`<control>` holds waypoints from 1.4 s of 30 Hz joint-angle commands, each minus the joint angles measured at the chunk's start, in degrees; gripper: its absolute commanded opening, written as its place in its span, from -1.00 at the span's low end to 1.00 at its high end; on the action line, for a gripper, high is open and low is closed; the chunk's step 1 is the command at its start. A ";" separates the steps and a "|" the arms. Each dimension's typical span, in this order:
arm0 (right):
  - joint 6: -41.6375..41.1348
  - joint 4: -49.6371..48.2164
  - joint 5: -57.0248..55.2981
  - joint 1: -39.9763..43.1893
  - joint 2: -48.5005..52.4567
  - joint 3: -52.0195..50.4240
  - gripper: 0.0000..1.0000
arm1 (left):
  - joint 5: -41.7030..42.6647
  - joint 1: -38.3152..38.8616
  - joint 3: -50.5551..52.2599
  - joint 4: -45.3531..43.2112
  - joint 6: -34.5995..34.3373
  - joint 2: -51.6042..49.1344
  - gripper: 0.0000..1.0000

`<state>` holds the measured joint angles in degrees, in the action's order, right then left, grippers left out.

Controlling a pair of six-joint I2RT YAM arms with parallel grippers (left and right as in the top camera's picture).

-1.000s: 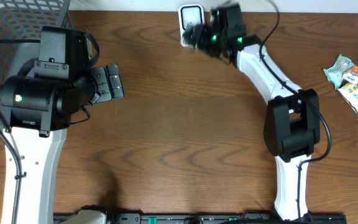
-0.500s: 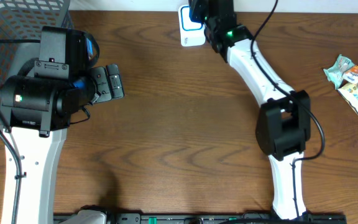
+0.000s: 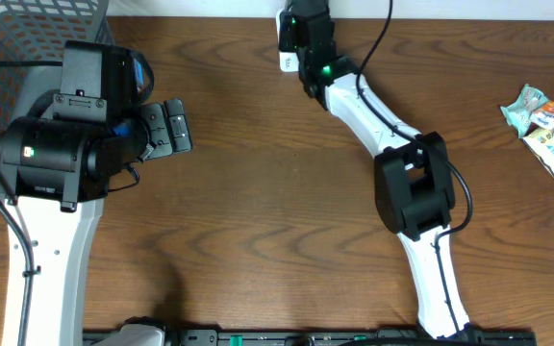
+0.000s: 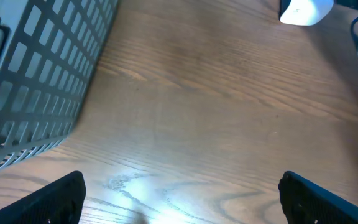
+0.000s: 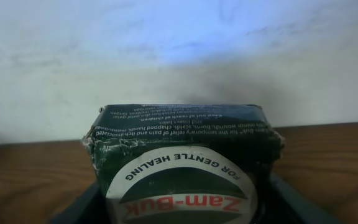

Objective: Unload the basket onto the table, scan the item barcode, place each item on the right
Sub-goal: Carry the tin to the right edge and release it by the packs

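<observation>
Only the right wrist view shows the item: a dark green Zam-Buk box (image 5: 182, 155), its label upside down. It is pinched between the jaws of the right gripper (image 5: 185, 198) and faces a white wall. Overhead, the box is hidden beneath the right arm, which stretches to the far edge of the table (image 3: 277, 211), over the white scanner (image 3: 283, 50). The left wrist view catches that scanner in its top corner, with the grey mesh basket (image 4: 36, 81) nearer. The left gripper (image 4: 182, 199) hangs above the wood with jaws spread wide and empty, well apart from the box.
</observation>
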<state>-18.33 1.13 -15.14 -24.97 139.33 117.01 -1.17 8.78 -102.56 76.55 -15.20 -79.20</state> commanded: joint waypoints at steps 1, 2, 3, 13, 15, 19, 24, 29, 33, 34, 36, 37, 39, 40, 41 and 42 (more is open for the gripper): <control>1.53 -0.72 -3.91 0.04 0.57 0.96 -0.13 | 0.37 -0.20 0.33 0.20 -0.13 0.13 0.95; 1.97 -0.70 -4.66 0.17 0.57 0.96 -0.12 | 0.37 -0.20 0.33 0.20 -0.13 0.13 0.96; 2.25 -0.48 -5.11 0.31 0.57 0.96 -0.13 | 0.37 -0.20 0.33 0.20 -0.13 0.13 0.96; -0.11 14.12 -5.99 7.15 -5.77 4.20 -0.07 | 0.37 -0.20 0.33 0.20 -0.13 0.13 0.96; -0.09 18.34 -6.01 9.81 -7.87 4.17 -0.07 | 0.37 -0.20 0.33 0.20 -0.13 0.13 0.96; -0.07 27.71 -6.01 15.89 -11.21 4.17 -0.09 | 0.37 -0.20 0.33 0.20 -0.13 0.13 0.95; -0.04 40.19 -10.10 24.83 -12.68 4.17 -0.07 | 0.37 -0.20 0.33 0.20 -0.13 0.13 0.96; -0.04 48.50 -12.83 34.05 -12.66 3.98 -0.13 | 0.37 -0.20 0.33 0.20 -0.13 0.13 0.95; -0.11 51.41 -12.81 39.82 -12.66 3.74 0.13 | 0.37 -0.20 0.33 0.20 -0.13 0.13 0.95; -0.11 51.60 -12.79 40.96 -12.66 3.50 0.18 | 0.37 -0.20 0.33 0.20 -0.13 0.13 0.95; -0.17 52.04 -12.79 43.58 -12.66 3.08 0.25 | 0.37 -0.20 0.33 0.20 -0.13 0.13 0.95; -0.59 52.17 -12.79 44.54 -12.66 2.91 0.28 | 0.37 -0.20 0.33 0.20 -0.13 0.13 0.95; -2.36 52.68 -12.46 46.27 -12.66 2.64 0.40 | 0.37 -0.20 0.33 0.20 -0.13 0.13 0.95; -2.69 52.92 -11.74 47.04 -12.66 2.64 0.44 | 0.37 -0.20 0.33 0.20 -0.13 0.13 0.96; -2.69 53.07 -10.80 47.67 -12.66 2.64 0.50 | 0.37 -0.20 0.33 0.20 -0.13 0.13 0.96; -2.67 53.24 -10.03 48.11 -12.66 2.64 0.59 | 0.37 -0.20 0.33 0.20 -0.13 0.13 0.96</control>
<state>-19.33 53.98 -26.55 21.89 127.35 120.20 -1.17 8.78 -102.56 76.55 -15.20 -79.20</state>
